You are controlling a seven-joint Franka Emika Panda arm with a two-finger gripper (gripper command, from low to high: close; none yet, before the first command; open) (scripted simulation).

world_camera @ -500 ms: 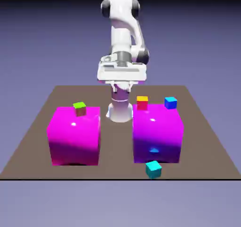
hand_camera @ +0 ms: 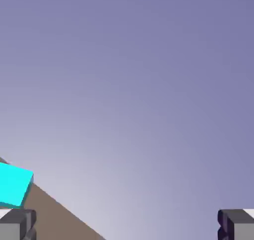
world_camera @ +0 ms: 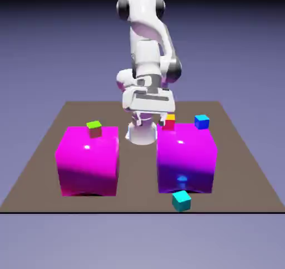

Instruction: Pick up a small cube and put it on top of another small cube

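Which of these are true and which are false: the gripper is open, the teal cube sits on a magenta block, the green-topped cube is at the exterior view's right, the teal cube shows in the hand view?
The gripper is open: true.
The teal cube sits on a magenta block: false, it is on the table, near its front edge.
The green-topped cube is at the exterior view's right: false, it is at the left.
The teal cube shows in the hand view: true.

I see a plain blue-violet backdrop (world_camera: 36, 56) behind the brown tabletop (world_camera: 139, 179), darkening to black along the top of my exterior view. In my hand view, the backdrop is palest low down, beside the tabletop's slanting edge.
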